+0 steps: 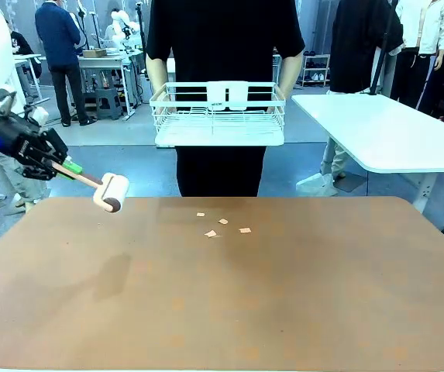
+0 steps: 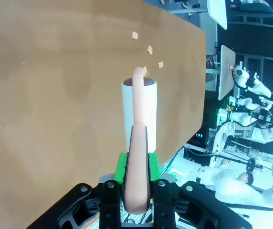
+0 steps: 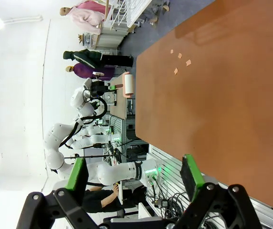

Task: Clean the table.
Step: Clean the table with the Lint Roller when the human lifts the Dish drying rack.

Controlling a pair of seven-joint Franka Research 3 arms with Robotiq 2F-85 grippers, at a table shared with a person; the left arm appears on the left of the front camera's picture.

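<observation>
My left gripper (image 1: pixel 63 164) hangs over the table's far left corner, shut on the pale handle of a lint roller (image 1: pixel 111 191). The white roll sits just above the reddish-brown table (image 1: pixel 283 294). Several small paper scraps (image 1: pixel 220 227) lie mid-table near the far edge, to the right of the roller. In the left wrist view the gripper (image 2: pixel 136 171) clamps the handle and the roller (image 2: pixel 139 112) points toward the scraps (image 2: pixel 149 49). My right gripper (image 3: pixel 134 174) stands open with nothing between its pads, off the table's right side; the scraps (image 3: pixel 180 61) and roller (image 3: pixel 129 86) lie far off.
A person in black stands at the far side holding a white wire rack (image 1: pixel 218 116) above the table's far edge. A white-topped table (image 1: pixel 392 132) stands at the back right. Other people and workbenches fill the background.
</observation>
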